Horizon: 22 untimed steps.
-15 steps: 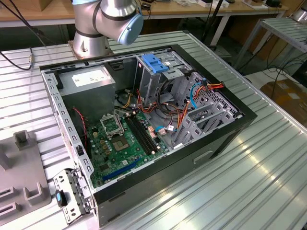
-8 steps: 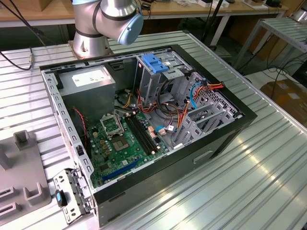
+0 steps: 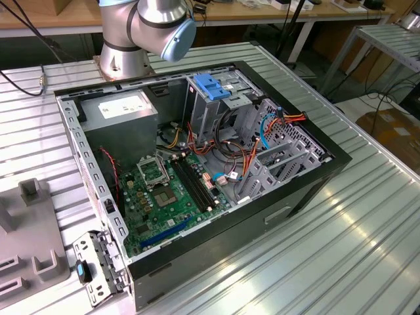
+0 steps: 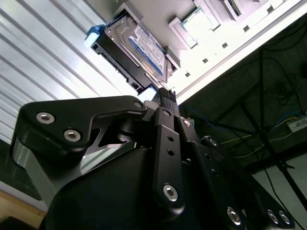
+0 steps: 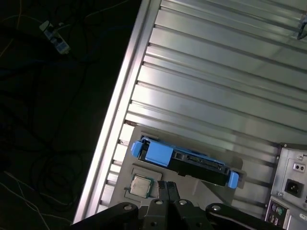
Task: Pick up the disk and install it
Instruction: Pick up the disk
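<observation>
The disk (image 5: 184, 160) is a slim grey drive in a bright blue bracket. It stands on its long edge in a grey holder plate (image 5: 240, 168) on the ribbed metal table. In the second wrist view the disk (image 4: 139, 48) shows its labelled face. My gripper (image 5: 165, 186) hovers well above the disk and its holder, apart from it, with its black fingers (image 4: 165, 96) pressed together and nothing between them. The arm's base joint (image 3: 151, 26) shows at the top of the exterior view.
An open computer case (image 3: 308, 190) lies on the table with its motherboard (image 3: 164, 190), a metal drive cage with a blue plate (image 3: 211, 85) and loose cables. A small square chip (image 5: 140, 186) sits in the holder beside the disk. The table edge (image 5: 115, 124) drops to dark floor.
</observation>
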Motion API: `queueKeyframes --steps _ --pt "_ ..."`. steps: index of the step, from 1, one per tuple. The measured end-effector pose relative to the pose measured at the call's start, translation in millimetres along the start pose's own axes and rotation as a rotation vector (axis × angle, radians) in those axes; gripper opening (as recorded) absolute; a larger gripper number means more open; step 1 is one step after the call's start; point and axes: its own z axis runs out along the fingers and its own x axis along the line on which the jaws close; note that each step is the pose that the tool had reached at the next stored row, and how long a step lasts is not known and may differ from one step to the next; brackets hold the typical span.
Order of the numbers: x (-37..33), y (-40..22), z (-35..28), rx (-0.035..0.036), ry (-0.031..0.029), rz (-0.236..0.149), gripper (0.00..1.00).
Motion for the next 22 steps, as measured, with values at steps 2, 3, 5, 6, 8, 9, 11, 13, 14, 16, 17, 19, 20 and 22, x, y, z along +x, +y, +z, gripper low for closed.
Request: queueKeyframes --steps 2,3,5,6,8,9,11,13,14,16,17,19,20,22 --pt "0.0 0.0 0.0 -0.0002 0.0004 -0.008 0.11" --pt "0.0 0.0 0.0 -0.0003 0.0006 -0.012 0.11" --pt "0.0 0.0 0.0 -0.0006 0.0012 -0.026 0.11" --pt "0.0 0.0 0.0 -0.0008 0.0015 -0.032 0.11" --pt "0.0 0.0 0.0 -0.001 0.0018 -0.04 0.11" --pt "0.0 0.0 0.0 -0.001 0.002 -0.043 0.11" --pt "0.0 0.0 0.0 -0.0012 0.0022 -0.05 0.11" --pt "0.0 0.0 0.0 -0.0014 0.0025 -0.057 0.11" --pt "0.0 0.0 0.0 -0.0014 0.0026 -0.059 0.11" --pt "0.0 0.0 0.0 -0.0015 0.0028 -0.061 0.11" --pt "0.0 0.0 0.0 -0.0015 0.0028 -0.062 0.11" --pt "0.0 0.0 0.0 -0.0015 0.0028 -0.063 0.11" --pt "0.0 0.0 0.0 -0.0016 0.0028 -0.063 0.11" --pt "0.0 0.0 0.0 -0.0016 0.0028 -0.064 0.11"
